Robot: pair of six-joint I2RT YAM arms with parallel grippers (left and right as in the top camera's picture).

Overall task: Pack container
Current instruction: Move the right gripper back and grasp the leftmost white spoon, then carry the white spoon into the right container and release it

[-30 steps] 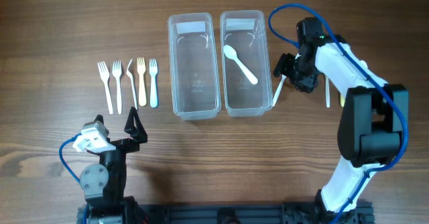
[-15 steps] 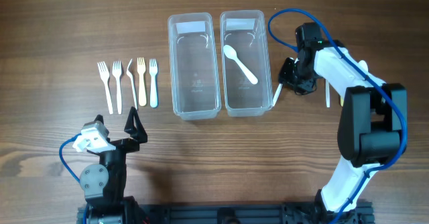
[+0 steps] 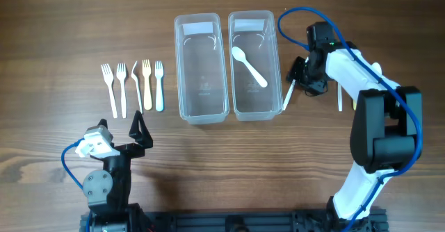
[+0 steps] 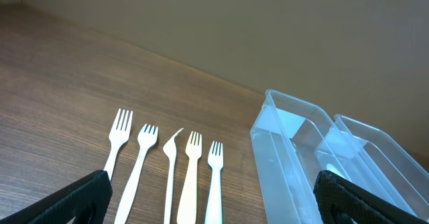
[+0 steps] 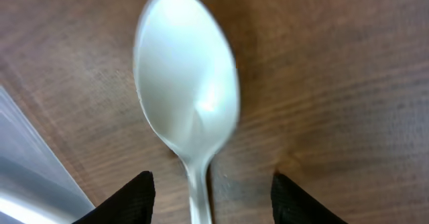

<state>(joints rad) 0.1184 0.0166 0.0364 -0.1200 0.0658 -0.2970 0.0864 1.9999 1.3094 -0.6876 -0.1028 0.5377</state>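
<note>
Working from far left of the right container (image 3: 277,65), five forks (image 3: 132,86) lie in a row, and the left gripper (image 3: 140,130) sits near them, jaws wide and empty. One packed spoon (image 3: 249,67) rests inside that container. Just right of it lies the loose spoon (image 5: 188,83). The right gripper (image 3: 304,78) straddles its handle, jaws apart. Centre the fingers, lower to the wood and close gently, or the thin handle may skid.

Wooden tabletop (image 3: 69,23), five forks (image 3: 147,76) in a row at left, two clear tubs (image 3: 201,93) side by side, spoon (image 3: 286,96) just right of them, white utensil (image 3: 339,96) beyond, perhaps another spoon.
</note>
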